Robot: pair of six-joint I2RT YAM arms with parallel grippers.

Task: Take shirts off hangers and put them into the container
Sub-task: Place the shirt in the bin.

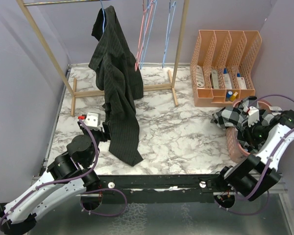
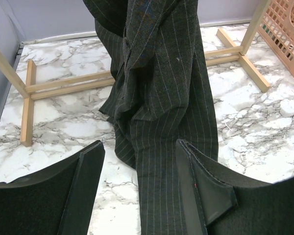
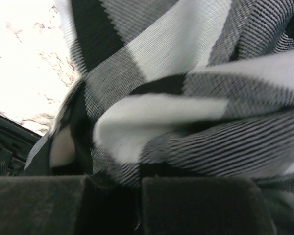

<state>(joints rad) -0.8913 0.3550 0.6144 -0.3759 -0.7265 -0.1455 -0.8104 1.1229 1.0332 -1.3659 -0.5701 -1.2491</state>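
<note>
Marble tabletop, lilac walls behind. Upper left of centre: pinstriped shirt draped off a blue hanger on the wooden rack, tail trailing onto the marble between the part-open fingers of the left gripper. Right edge: right gripper closed, buried in the checked shirt spilling over the pink basket; unclear whether pinching cloth.

Three viewpoints: one fixed overhead, two riding the wrists.

Top external: high behind the arm bases, looking down and forward across the marble table to the wooden rack. Left wrist: low over the tabletop, facing the rack past its own fingers, close on the black pinstriped shirt, also seen from above. Right wrist: pressed against the checked shirt, shown from above at the pink basket.
</note>
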